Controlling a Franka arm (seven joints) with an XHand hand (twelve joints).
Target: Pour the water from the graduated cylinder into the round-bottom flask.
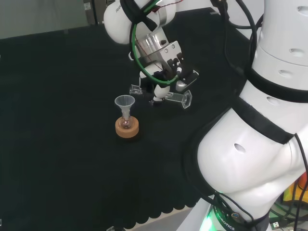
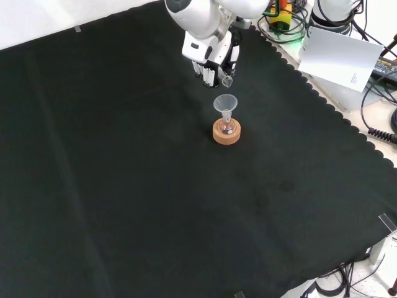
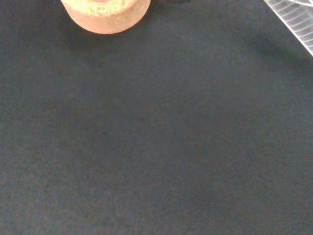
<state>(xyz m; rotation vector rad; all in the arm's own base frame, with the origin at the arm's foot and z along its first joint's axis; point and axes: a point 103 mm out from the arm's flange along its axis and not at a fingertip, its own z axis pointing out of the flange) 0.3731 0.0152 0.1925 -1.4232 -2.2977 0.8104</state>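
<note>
1. Black cloth covers the table (image 1: 57, 144); from my remote station I see it bare apart from one small cluster of ware.
2. Cork ring stand (image 1: 127, 127) sits near the middle of the cloth in the head view, and in the front view (image 2: 226, 131) it sits right of centre, in the upper half.
3. A small clear round-bottom flask (image 1: 126, 123) rests upright in the cork stand. I cannot tell how much liquid is in it.
4. A clear funnel (image 1: 124, 103) stands upright in the flask neck, its wide mouth up; the front view shows it too (image 2: 225, 103).
5. The hand (image 1: 166, 77) hangs above the cloth, up and to the right of the funnel in the head view. In the front view the hand (image 2: 211, 59) comes in from the top, just above the funnel.
6. The fingers are curled round a clear graduated cylinder (image 1: 163, 94), held tipped to roughly horizontal. Its flat base (image 1: 186, 99) points right in the head view and its open end (image 1: 136, 89) points left, toward the funnel.
7. In the front view the cylinder's mouth (image 2: 227, 81) is just above the funnel rim, apart from it.
8. I cannot make out a stream of water or a level inside the cylinder.
9. The wrist view shows the edge of the cork stand (image 3: 105, 14) and a ribbed clear corner (image 3: 296, 19) over dark cloth.
</note>
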